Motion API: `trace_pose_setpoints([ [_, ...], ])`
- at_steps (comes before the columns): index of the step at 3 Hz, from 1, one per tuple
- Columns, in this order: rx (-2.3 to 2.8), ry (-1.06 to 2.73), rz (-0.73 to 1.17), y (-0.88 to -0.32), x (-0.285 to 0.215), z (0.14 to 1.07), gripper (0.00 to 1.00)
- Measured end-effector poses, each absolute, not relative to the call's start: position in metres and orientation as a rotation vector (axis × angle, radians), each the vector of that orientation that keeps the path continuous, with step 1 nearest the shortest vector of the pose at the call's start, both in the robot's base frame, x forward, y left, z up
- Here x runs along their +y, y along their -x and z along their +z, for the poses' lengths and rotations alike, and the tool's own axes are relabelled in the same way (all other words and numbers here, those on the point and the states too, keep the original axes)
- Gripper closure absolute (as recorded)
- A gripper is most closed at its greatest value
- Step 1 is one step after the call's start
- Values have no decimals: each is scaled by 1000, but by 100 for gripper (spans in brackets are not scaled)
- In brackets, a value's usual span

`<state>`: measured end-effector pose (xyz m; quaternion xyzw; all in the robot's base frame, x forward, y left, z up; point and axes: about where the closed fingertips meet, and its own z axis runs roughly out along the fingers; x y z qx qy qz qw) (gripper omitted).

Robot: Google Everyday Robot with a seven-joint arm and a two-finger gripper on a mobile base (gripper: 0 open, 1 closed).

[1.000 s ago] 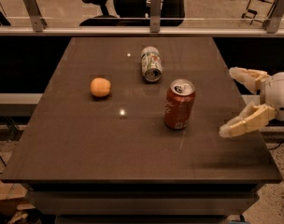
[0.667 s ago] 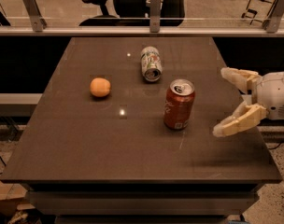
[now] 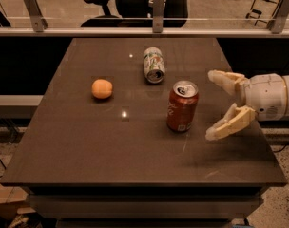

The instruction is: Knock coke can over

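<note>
The coke can [image 3: 182, 106], red with white lettering and a silver top, stands upright right of the middle of the dark table [image 3: 87, 146]. My gripper [image 3: 212, 106] comes in from the right edge at the can's height. Its two cream fingers are spread wide, one at the far side [image 3: 224, 80] and one at the near side [image 3: 228, 123]. The fingertips are a short gap to the right of the can and do not touch it. The gripper holds nothing.
A white-and-green can [image 3: 153, 65] lies on its side behind the coke can. An orange [image 3: 102, 89] sits left of the middle. A glass rail [image 3: 135, 31] and an office chair [image 3: 130, 4] are behind the table.
My gripper has moved left across the table's right side toward the coke can, still open. The can, the lying can and the orange have not moved.
</note>
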<state>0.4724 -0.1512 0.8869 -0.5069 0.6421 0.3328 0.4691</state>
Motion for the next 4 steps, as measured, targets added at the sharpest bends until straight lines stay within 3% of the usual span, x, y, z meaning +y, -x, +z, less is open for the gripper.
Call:
trace_pose_setpoints([
  [4,1470,1267,902,-480,-124,888,0],
])
